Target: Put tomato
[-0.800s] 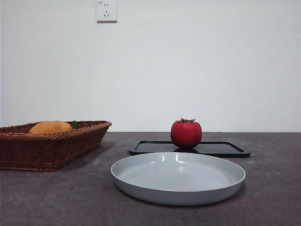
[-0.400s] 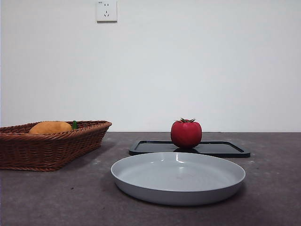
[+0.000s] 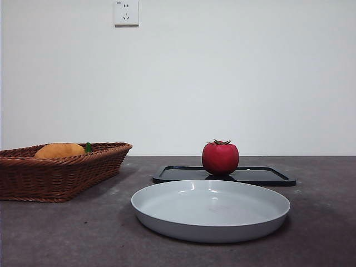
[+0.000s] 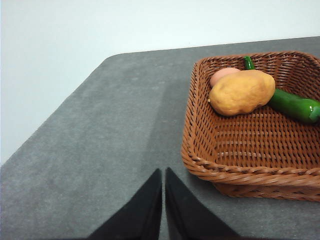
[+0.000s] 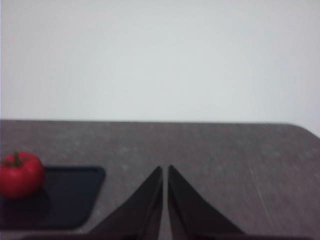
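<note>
Nearest in the front view, a grey plate (image 3: 210, 210) is seen resting on the bench (image 3: 67, 233) with nothing in it. Just behind the plate a black tray (image 3: 261, 176) lies flat, and the tomato (image 3: 220, 158) is seen standing upright on the tray, stem up, untouched. To one side, well apart from the tomato, a wicker basket (image 3: 61, 172) is found holding an orange-yellow fruit (image 4: 242, 92), a green pepper (image 4: 292, 104) and a pale pink item, only partly seen. Neither arm is seen in the front view. The left claw (image 4: 163, 172) is held over bare bench beside the basket, its jaws together and gripping nothing. The right claw (image 5: 165, 170) is held near the tray, the tomato off to its side, jaws likewise together and empty. The task is judged not yet begun: the tomato remains to be approached, grasped, lifted and set down; the destination is not given by the task wording.
</note>
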